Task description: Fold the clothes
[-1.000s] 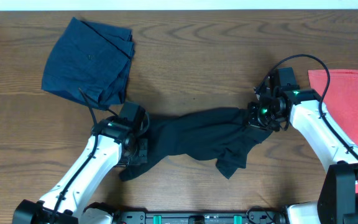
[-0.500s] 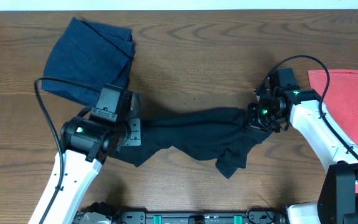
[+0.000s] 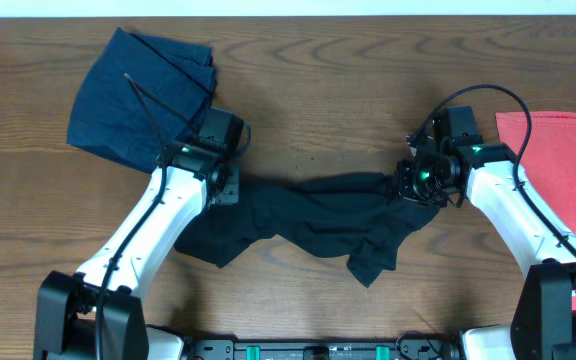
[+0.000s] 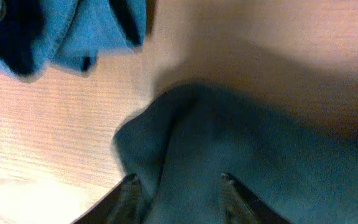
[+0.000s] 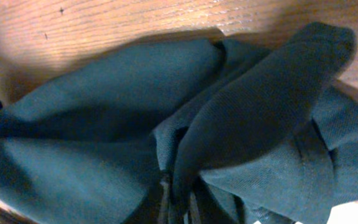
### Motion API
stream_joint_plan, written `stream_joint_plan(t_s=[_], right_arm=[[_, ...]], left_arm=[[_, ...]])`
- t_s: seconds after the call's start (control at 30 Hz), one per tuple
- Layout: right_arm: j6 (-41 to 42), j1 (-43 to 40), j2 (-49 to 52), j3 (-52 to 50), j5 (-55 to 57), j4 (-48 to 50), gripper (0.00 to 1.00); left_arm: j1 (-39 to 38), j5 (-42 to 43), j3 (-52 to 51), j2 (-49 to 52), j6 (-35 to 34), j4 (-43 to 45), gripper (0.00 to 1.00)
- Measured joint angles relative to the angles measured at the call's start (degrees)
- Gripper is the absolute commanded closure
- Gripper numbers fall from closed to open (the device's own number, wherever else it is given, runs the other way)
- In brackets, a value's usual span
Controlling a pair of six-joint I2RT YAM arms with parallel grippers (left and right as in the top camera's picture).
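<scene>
Navy-blue garment (image 3: pixel 143 95): lying bunched at the tabletop's (image 3: pixel 308 80) far-left corner.
Left end effector (image 4: pixel 178 183): hovering, fingers parted, over the left end of the black T-shirt (image 3: pixel 308 215), which is lying crumpled mid-tabletop.
Right end effector (image 5: pixel 178 202): pinching the shirt's right end.
Coral-red T-shirt (image 3: pixel 558 160): lying at the right edge.

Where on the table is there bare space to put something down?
Most bare wood: the table beyond the black T-shirt, between the navy garment and the right gripper. Crowded: the middle, with the T-shirt and left gripper; the coral-red shirt covers the right edge.
</scene>
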Motion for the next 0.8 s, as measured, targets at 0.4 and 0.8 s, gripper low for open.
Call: stream_joint_plan(t_s=[0.4, 0.8], right_arm=[[-0.1, 0.0, 0.0, 0.0, -0.2, 1.5, 0.65], [-0.1, 0.0, 0.0, 0.0, -0.2, 1.9, 0.62]], left_arm=[[-5.8, 12.1, 3.7, -10.7, -0.2, -9.0, 0.64], [-17.3, 8.0, -11.3, -0.4, -0.6, 6.5, 0.64]])
